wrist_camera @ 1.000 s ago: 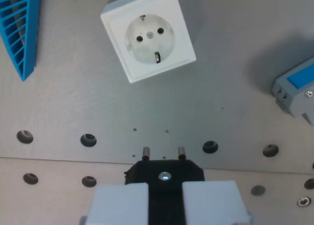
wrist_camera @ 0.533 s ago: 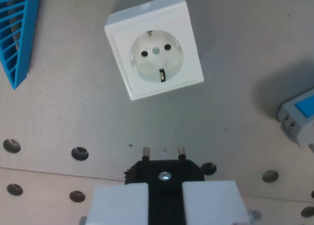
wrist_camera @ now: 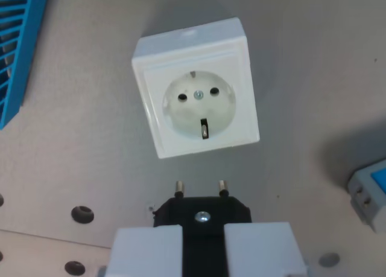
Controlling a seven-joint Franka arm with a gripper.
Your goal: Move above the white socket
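The white socket [wrist_camera: 196, 98] is a square box with a round recess, two pin holes and a centre screw. It sits on the grey plate in the upper middle of the wrist view, slightly rotated. My gripper [wrist_camera: 202, 244] at the bottom centre is shut on a black plug [wrist_camera: 202, 212]. Its two metal pins [wrist_camera: 201, 187] point toward the socket and end just below the socket's lower edge in the picture. The white fingers [wrist_camera: 148, 250] flank the plug.
A blue ribbed part [wrist_camera: 18, 47] lies at the wrist view's upper left. A grey-and-blue module [wrist_camera: 371, 192] sits at the right edge. Round holes [wrist_camera: 82, 214] dot the plate near the bottom.
The camera has moved toward the socket: the socket now appears lower and larger, close to the plug pins. The plug stays fixed in the gripper.
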